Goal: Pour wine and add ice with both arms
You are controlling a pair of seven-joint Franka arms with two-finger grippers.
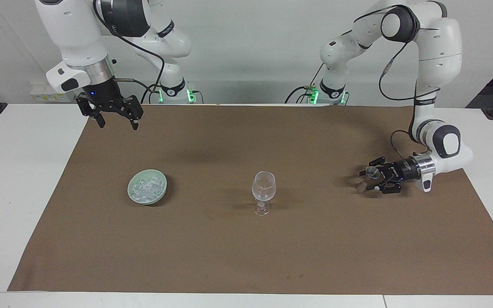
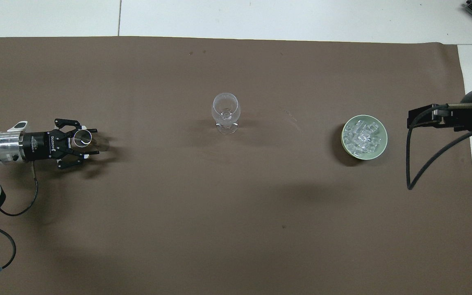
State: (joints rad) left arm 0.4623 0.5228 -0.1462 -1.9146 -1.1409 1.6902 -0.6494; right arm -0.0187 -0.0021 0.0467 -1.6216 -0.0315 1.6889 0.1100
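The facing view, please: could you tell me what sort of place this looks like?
Probably a robotics lab: two white Franka arms bolted at a white table, a brown mat holding a wine glass and a dish of ice, a small clear cup in one gripper.

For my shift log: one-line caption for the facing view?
Left gripper around a small clear cup; right gripper raised, open; wine glass and ice untouched.

Left gripper (image 1: pixel 369 179) low over the brown mat (image 1: pixel 246 256) at the left arm's end, fingers either side of a small clear cup (image 1: pixel 367 179). Wine glass (image 1: pixel 263 192) upright mid-mat. Green dish (image 1: pixel 147 193) holds the ice (image 1: pixel 146 188). Right gripper (image 1: pixel 116 119) raised, fingers spread, waiting.
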